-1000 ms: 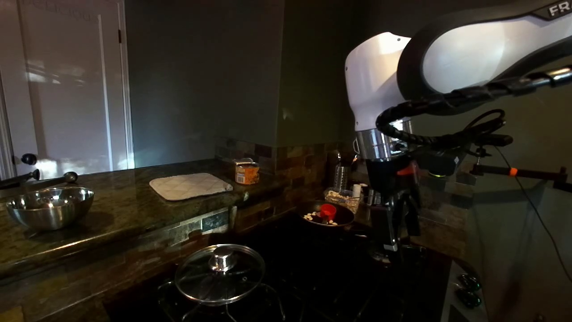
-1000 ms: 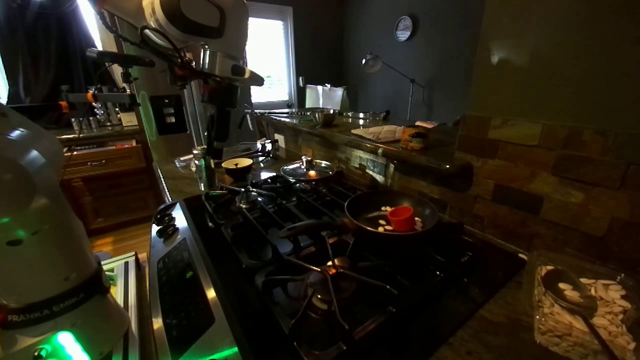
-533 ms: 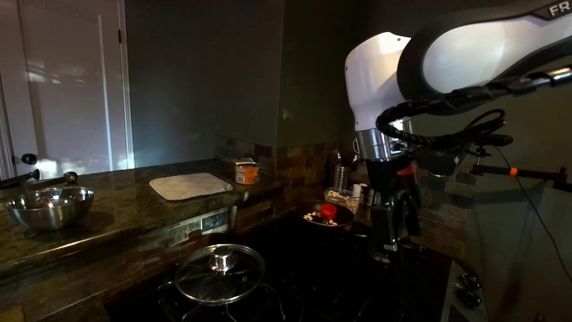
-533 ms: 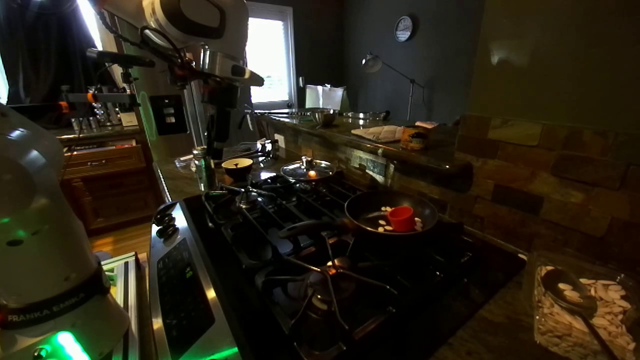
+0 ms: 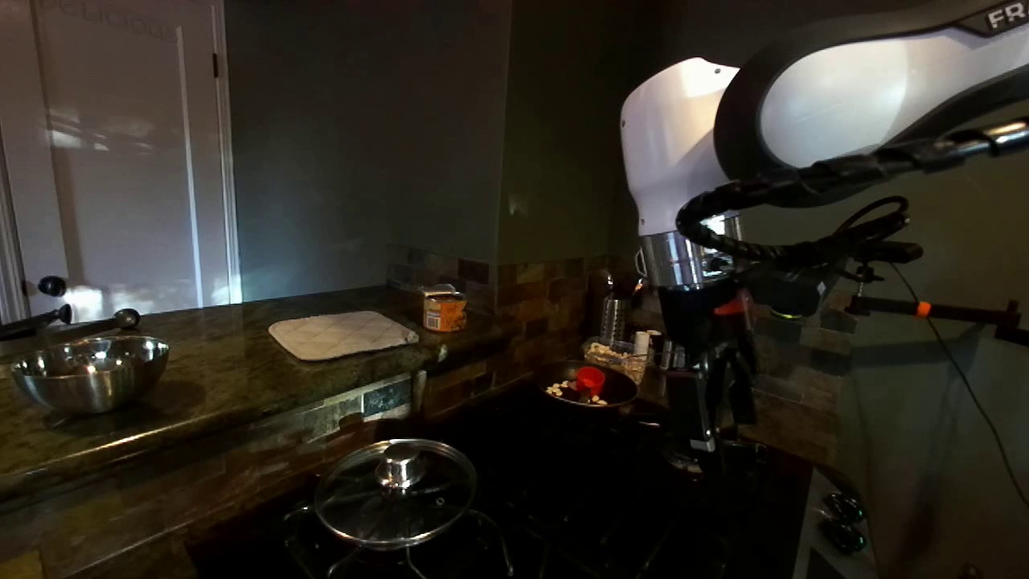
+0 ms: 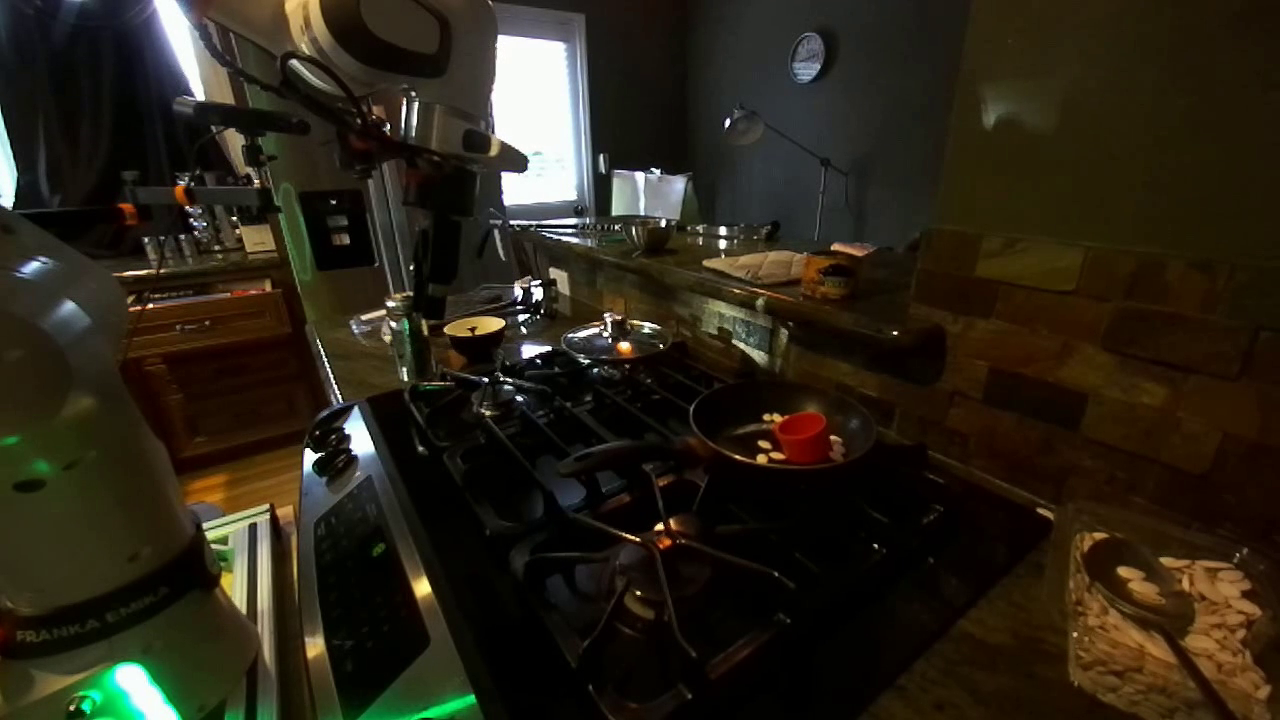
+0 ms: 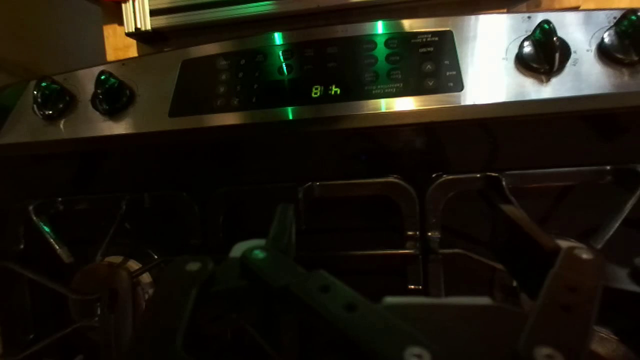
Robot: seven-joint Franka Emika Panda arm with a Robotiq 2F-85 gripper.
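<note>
My gripper (image 7: 389, 200) is open and empty, with its two fingers wide apart over the dark stove grates (image 7: 360, 185) in the wrist view. It also hangs pointing down above the stove in both exterior views (image 5: 723, 434) (image 6: 432, 305). A dark frying pan (image 6: 720, 440) stands on a back burner, well apart from the gripper. A red cup (image 6: 803, 438) and several pale seeds or beans lie in the pan; the cup also shows in an exterior view (image 5: 590, 379). A glass lid (image 5: 394, 503) with a metal knob rests on another burner.
The stove's control panel (image 7: 320, 70) with knobs runs along the front edge. A clear tub of pale seeds (image 6: 1190, 640) holds a dark spoon. A small bowl (image 6: 475, 338) stands beyond the stove. A metal bowl (image 5: 92, 374), quilted pad (image 5: 342, 335) and orange can (image 5: 444, 310) sit on the raised counter.
</note>
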